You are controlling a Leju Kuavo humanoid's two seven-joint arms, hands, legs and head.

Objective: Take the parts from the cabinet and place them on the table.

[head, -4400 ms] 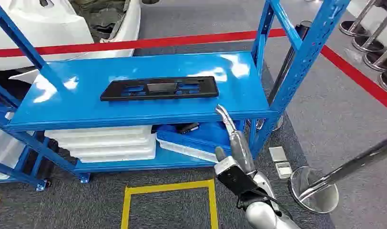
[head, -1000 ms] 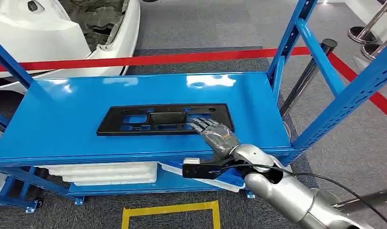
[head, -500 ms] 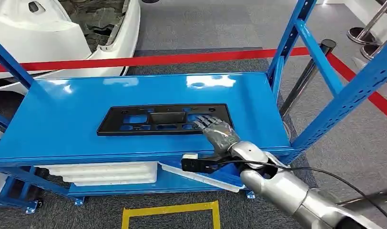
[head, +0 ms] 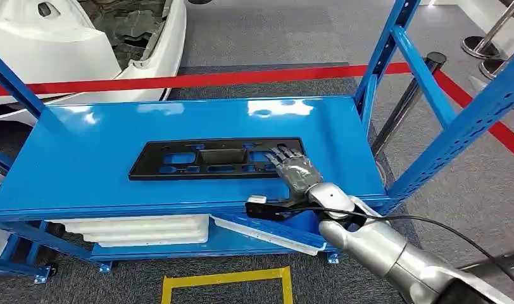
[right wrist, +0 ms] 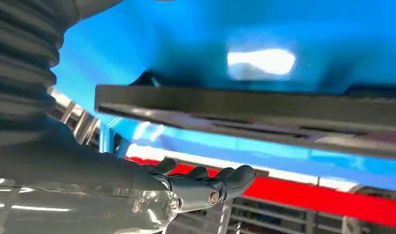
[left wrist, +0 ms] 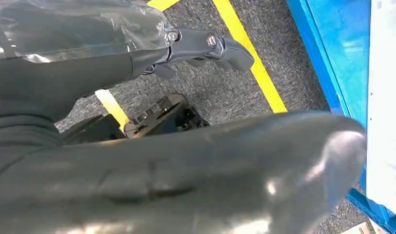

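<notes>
A long black plastic part [head: 204, 158] with cut-outs lies flat on the top blue shelf [head: 102, 126] of the cabinet. My right hand [head: 295, 171] reaches over the shelf's front edge and sits above the part's right end, fingers spread and holding nothing. In the right wrist view the part's edge [right wrist: 249, 114] runs across the picture, and the fingers [right wrist: 206, 183] of my right hand [right wrist: 113, 161] stay a little apart from it. My left hand [left wrist: 152, 146] hangs over the floor, its fingers [left wrist: 206, 46] loosely extended and empty.
Blue uprights [head: 457, 133] frame the cabinet's right side. White foam trays [head: 140, 229] fill the lower shelf. Behind run a red barrier belt [head: 197, 79] and a white car body [head: 64, 44]. A stanchion post [head: 409, 101] stands at the right. A yellow floor marking [head: 226, 278] lies in front.
My view came closer to the cabinet. My right hand came down to above the part, then slid slightly right along its right end.
</notes>
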